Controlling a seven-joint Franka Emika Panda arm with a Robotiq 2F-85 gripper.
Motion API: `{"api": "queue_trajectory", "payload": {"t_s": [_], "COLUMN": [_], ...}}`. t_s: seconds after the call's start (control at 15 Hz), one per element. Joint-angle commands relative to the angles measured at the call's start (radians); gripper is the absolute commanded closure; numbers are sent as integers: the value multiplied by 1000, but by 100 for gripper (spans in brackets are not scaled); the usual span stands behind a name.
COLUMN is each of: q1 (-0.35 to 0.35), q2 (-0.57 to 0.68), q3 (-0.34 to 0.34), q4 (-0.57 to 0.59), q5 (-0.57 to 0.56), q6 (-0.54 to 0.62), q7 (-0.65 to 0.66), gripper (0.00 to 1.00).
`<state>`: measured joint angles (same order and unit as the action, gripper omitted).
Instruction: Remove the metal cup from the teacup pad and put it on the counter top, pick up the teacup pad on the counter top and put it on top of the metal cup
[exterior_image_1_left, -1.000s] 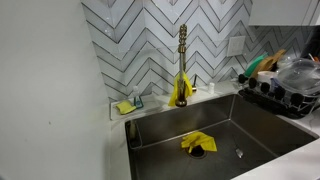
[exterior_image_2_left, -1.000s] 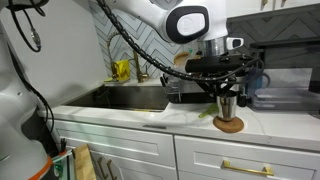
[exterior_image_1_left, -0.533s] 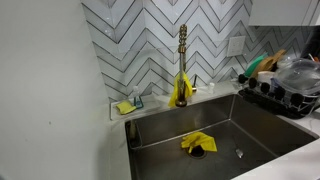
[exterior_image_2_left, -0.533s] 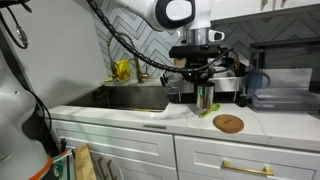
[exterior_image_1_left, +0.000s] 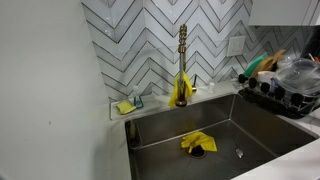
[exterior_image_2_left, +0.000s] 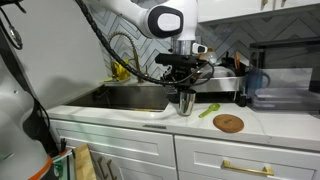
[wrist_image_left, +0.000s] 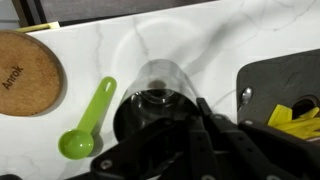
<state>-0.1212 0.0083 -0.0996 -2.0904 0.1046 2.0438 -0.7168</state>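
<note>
Metal cup (wrist_image_left: 158, 88) upright, clamped in tool (exterior_image_2_left: 185, 95), at or maybe just above white bench (exterior_image_2_left: 258, 123), contact unclear, near sink (exterior_image_2_left: 125, 97) edge, teacup pad (exterior_image_2_left: 228, 123) bare, lying apart, green spoon (wrist_image_left: 85, 122) between them

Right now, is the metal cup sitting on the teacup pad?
No: in the wrist view the teacup pad lies bare, with a green spoon between it and the metal cup.

Grey-white chevron tiled wall (exterior_image_1_left: 200, 30), white lower cabinets (exterior_image_2_left: 110, 150)
</note>
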Motion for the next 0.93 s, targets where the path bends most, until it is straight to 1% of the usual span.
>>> {"api": "queue_trajectory", "payload": {"t_s": [0.0, 0.2, 0.27, 0.33, 0.53, 0.73, 0.87], "q1": [13, 18, 18, 18, 15, 15, 14], "q2": [-27, -41, -41, -42, -51, -77, -98], "q3": [6, 8, 8, 7, 4, 0, -6], "q4": [-68, -85, -87, -89, -77, -57, -27], "q5": [-5, -11, -11, -16, -10, -8, 8], "q6": [62, 84, 85, 91, 78, 62, 22], "q7": [17, 15, 15, 21, 21, 17, 12], "gripper": [99, 99, 71, 70, 49, 25, 12]}}
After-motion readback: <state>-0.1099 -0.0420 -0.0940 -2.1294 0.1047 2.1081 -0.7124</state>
